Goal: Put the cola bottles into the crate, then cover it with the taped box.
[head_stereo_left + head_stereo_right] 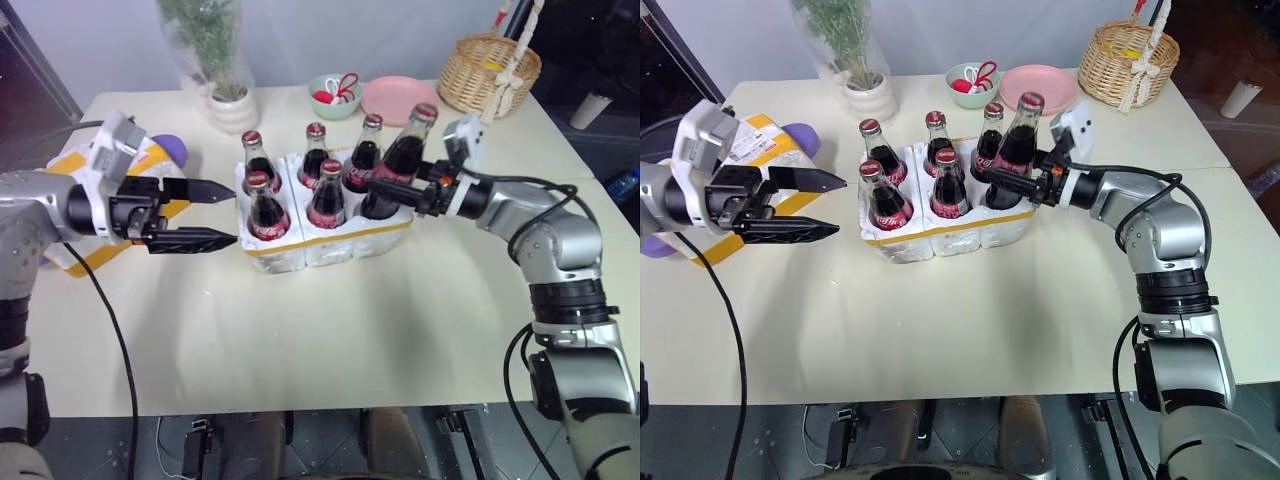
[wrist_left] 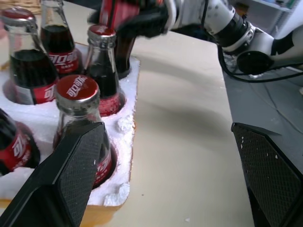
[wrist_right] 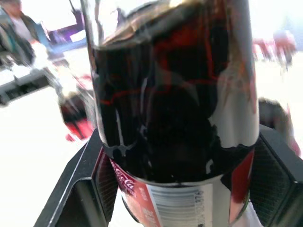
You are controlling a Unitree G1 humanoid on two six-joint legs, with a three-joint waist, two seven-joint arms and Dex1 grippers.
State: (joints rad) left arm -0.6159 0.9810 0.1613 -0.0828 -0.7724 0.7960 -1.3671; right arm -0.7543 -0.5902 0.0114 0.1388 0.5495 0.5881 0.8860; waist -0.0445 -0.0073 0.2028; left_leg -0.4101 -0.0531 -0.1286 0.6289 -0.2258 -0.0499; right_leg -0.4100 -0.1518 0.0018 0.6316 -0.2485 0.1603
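The crate [image 1: 330, 240] sits in the middle of the frame on the pale desk [image 1: 330, 330], a yellow strip running along its lower edge. Five cola bottles [image 1: 267, 205] stand upright in its wells: three along the back row and two in front. The sixth bottle [image 1: 402, 155] is tilted at the crate's right end, its base at the front right well, and the right gripper [image 1: 418, 190] is clamped on its body; the right wrist view shows the dark glass and red label pressed between the two black fingers. The left gripper [image 1: 215, 214] hovers just left of the crate at middle left of the frame, its jaws spread wide and holding nothing, pointing toward the nearest front bottle. Behind that arm, at the left edge, lies the taped box [image 1: 760, 150] with its yellow bands and white label. A wicker basket [image 1: 490, 72], a pink plate [image 1: 398, 98], a small bowl [image 1: 335, 95] and a potted plant [image 1: 215, 60] line the upper part of the frame.
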